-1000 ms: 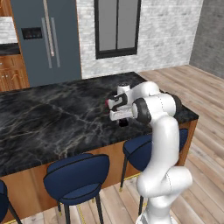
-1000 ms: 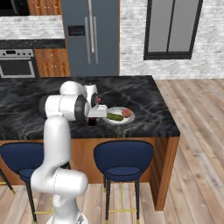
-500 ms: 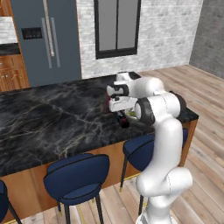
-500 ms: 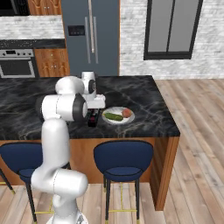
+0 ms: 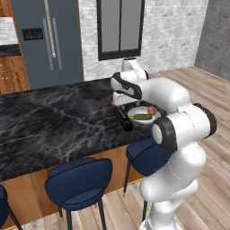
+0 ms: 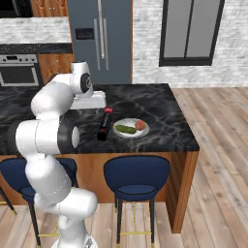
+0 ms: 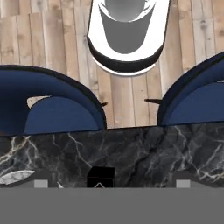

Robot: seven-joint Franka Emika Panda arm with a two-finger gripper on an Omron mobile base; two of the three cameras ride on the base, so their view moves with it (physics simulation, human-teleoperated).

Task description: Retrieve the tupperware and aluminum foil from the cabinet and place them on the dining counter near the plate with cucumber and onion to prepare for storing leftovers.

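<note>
Aluminum foil (image 6: 103,124) flat on dining counter (image 6: 160,116) beside plate (image 6: 130,131) (cucumber, onion aboard); tool released.

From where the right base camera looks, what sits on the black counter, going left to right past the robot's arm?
Foil box → cucumber → onion, the last two lying on the white plate.
</note>
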